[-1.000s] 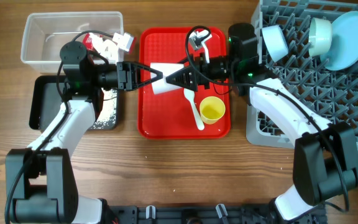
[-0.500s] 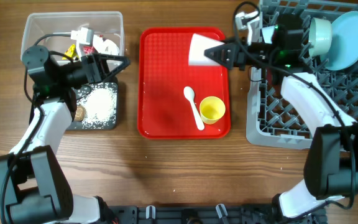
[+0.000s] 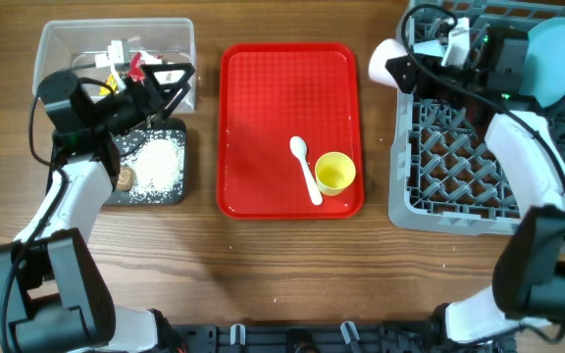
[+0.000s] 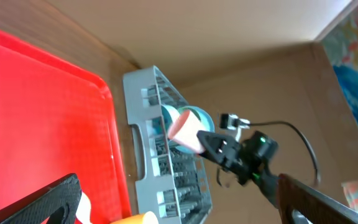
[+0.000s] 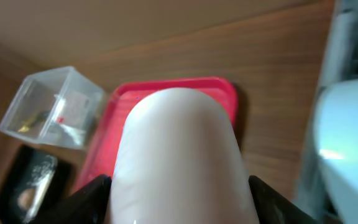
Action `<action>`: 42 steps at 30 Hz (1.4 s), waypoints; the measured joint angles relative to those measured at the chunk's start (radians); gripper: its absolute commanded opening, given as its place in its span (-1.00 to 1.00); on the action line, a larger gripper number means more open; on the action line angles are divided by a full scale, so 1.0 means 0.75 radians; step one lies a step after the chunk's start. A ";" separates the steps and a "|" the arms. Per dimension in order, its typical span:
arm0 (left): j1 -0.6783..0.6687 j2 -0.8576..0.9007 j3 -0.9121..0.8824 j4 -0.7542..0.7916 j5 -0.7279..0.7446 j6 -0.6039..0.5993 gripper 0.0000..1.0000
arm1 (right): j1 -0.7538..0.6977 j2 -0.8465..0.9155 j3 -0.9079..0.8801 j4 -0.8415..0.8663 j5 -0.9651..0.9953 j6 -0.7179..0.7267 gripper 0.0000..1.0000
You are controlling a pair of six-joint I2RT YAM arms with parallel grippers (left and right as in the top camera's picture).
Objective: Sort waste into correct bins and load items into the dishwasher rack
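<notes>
**Left arm.** The left gripper [image 3: 173, 83] hangs over the right-hand wall of the clear tub [image 3: 57, 49], its jaws spread wide with nothing between them.

**Right arm.** The right gripper [image 3: 400, 67] is clamped on the pink cup [image 3: 381, 56]. The cup is held lying on its side at the upper-left corner of the dishwasher rack [image 3: 459, 196], just beyond the rack's outer edge and above the desk [image 3: 263, 265]. In the right wrist view the cup fills the space between both fingers [image 5: 95, 196]. Whether it touches the rack cannot be told.

**Bins.**
- The clear tub holds a red wrapper [image 3: 135, 64] and white paper scraps [image 3: 116, 49] near its right end. A yellow piece shows beside the left arm but is partly hidden.
- The black tray [image 3: 145, 201] sits just below the tub, touching or nearly touching it.
- The black tray carries a patch of white rice grains [image 3: 155, 162], with a small brown bit [image 3: 124, 178] at their left edge.

**Red tray.** The red tray [image 3: 263, 98] lies between the bins and the rack. The white spoon [image 3: 305, 169] rests on its lower right part, bowl end up. The yellow cup [image 3: 334, 174] stands upright just beside the spoon, to its right.

**Rack.** The pale-blue plate [image 3: 560, 44] stands on edge in the upper-right corner of the rack. The right arm hides what lies behind it in the top row.
</notes>
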 measured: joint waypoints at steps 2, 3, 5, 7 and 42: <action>0.000 0.000 0.001 -0.048 -0.043 0.015 1.00 | 0.000 -0.138 0.025 -0.104 0.098 -0.049 -0.31; 0.000 0.001 0.001 -0.081 -0.052 0.035 1.00 | 0.000 -0.197 0.044 -0.199 0.148 -0.056 -0.31; 0.000 0.002 0.002 -0.183 -0.071 0.097 1.00 | 0.000 -0.356 0.084 -0.400 0.273 -0.067 -0.31; 0.000 0.002 0.004 -0.300 -0.107 0.163 1.00 | 0.000 -0.473 0.117 -0.650 0.411 -0.077 -0.31; -0.130 0.005 0.007 -0.915 -0.806 0.506 1.00 | -0.144 -0.238 0.167 -1.416 0.923 0.007 -0.44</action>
